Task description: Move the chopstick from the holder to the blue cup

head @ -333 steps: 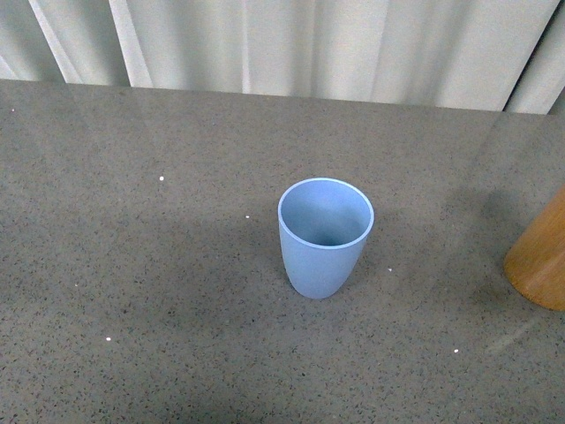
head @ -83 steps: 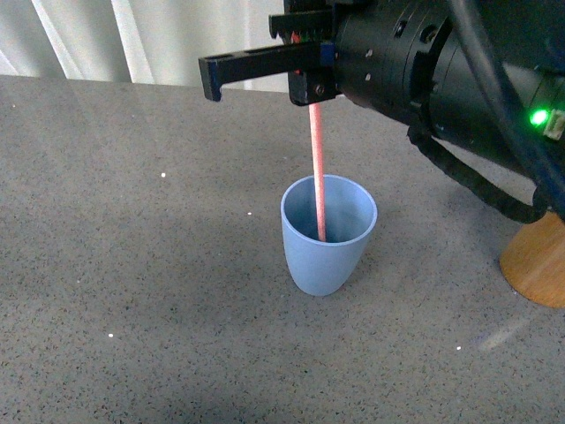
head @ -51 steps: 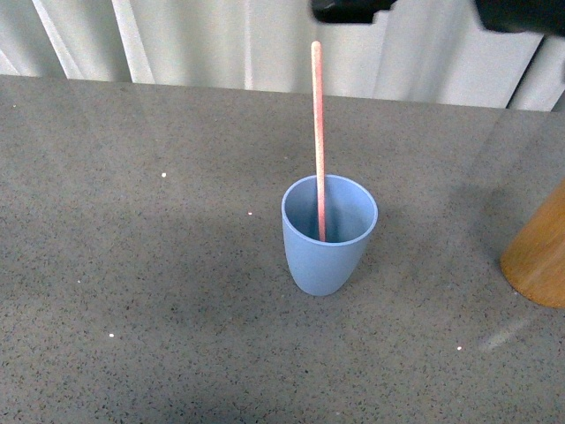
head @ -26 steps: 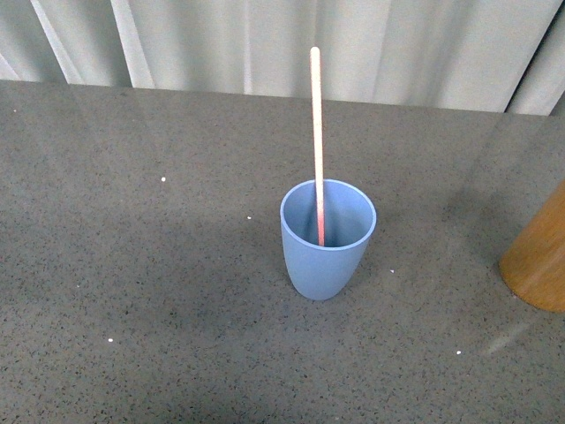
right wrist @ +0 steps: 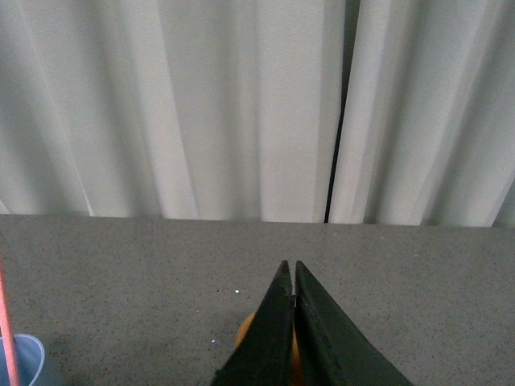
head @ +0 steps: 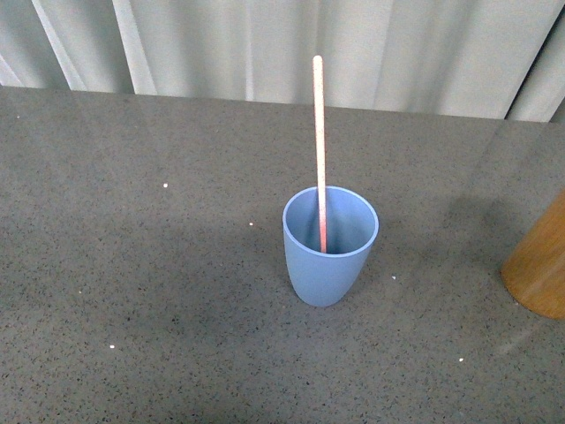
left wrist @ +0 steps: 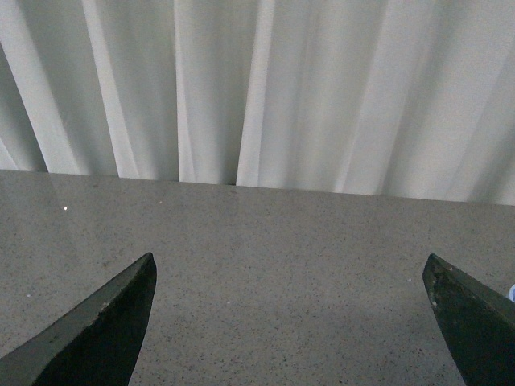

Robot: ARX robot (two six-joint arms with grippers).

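Observation:
A light-blue cup (head: pixel 329 256) stands on the grey table in the front view, with one pinkish-red chopstick (head: pixel 319 132) upright in it, pale end up. The orange-brown holder (head: pixel 540 269) is cut off at the right edge. No arm shows in the front view. In the right wrist view my right gripper (right wrist: pixel 288 270) is shut and empty, above the holder (right wrist: pixel 245 328), with the cup (right wrist: pixel 20 362) and chopstick (right wrist: pixel 7 322) at the frame's edge. In the left wrist view my left gripper (left wrist: pixel 290 269) is open and empty over bare table.
The grey speckled table (head: pixel 159 265) runs back to white curtains (head: pixel 265 44). A dark gap splits the curtains in the right wrist view (right wrist: pixel 338 112).
The right gripper held the chopstick in the cup, let it go and rose out of the front view. The chopstick now stands alone in the cup. The view has shifted slightly.

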